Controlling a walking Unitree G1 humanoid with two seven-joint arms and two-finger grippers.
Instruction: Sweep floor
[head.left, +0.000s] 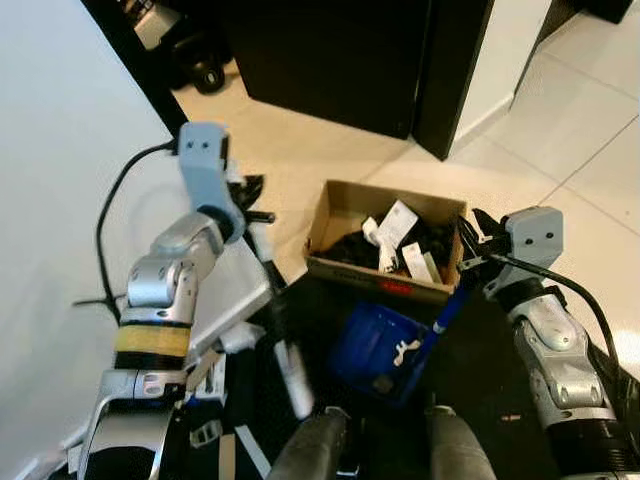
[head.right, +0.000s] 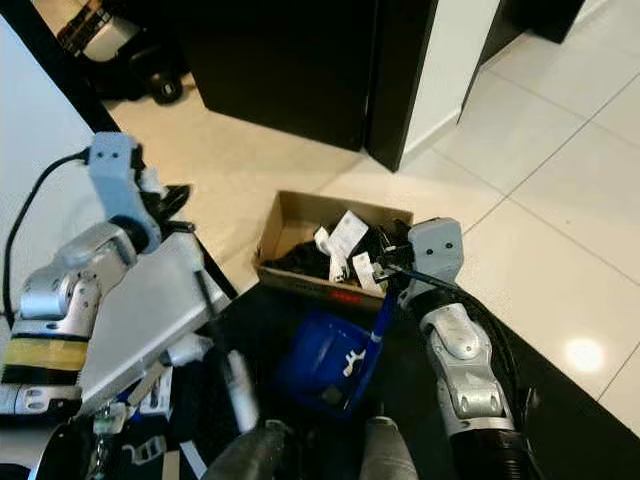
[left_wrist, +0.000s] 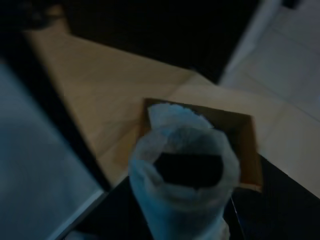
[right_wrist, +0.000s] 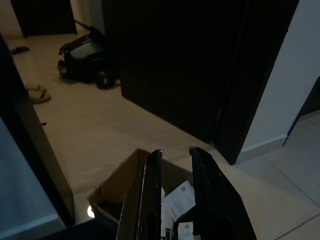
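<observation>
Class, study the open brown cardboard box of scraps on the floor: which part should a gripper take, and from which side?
Probably the open brown cardboard box is best pinched on its near long wall, coming from above on the robot's side. That thin upright edge faces the robot, and black scraps and white papers fill the inside.

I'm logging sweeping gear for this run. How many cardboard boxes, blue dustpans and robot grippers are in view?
Cardboard box: 1
Blue dustpan: 1
Grippers: 2, left gripper and right gripper
Total: 4
</observation>
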